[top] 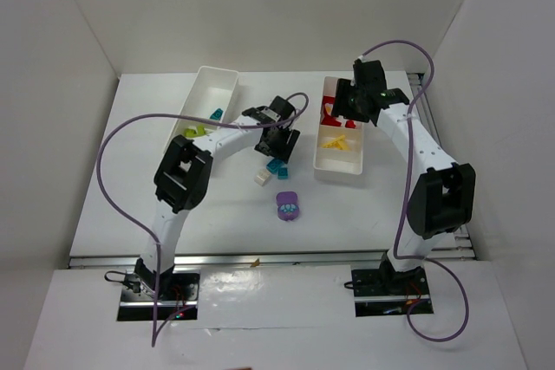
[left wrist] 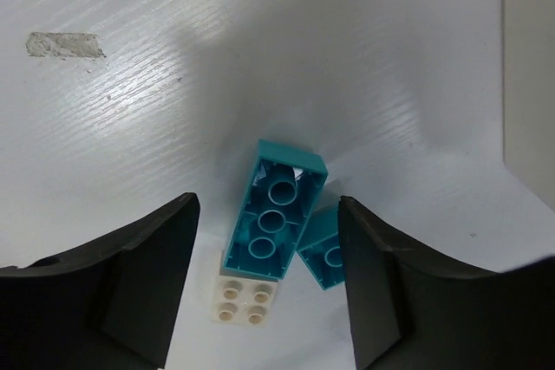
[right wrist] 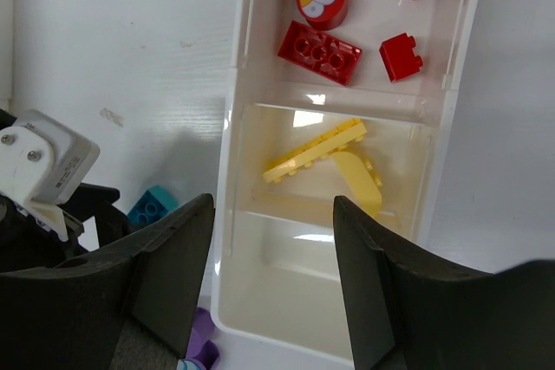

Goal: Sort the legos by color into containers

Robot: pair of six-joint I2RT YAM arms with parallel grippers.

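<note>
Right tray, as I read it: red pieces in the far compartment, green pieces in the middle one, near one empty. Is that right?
Not quite. In the right tray, the middle compartment holds yellow pieces, not green; the right wrist view shows this plainly. The red pieces are in the far compartment and the near one is empty.

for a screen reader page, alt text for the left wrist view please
The open left gripper hangs over a teal brick on the white table, the brick's hollow underside facing the camera. A second teal brick sits by its right side, a small white brick at its near end.
</note>
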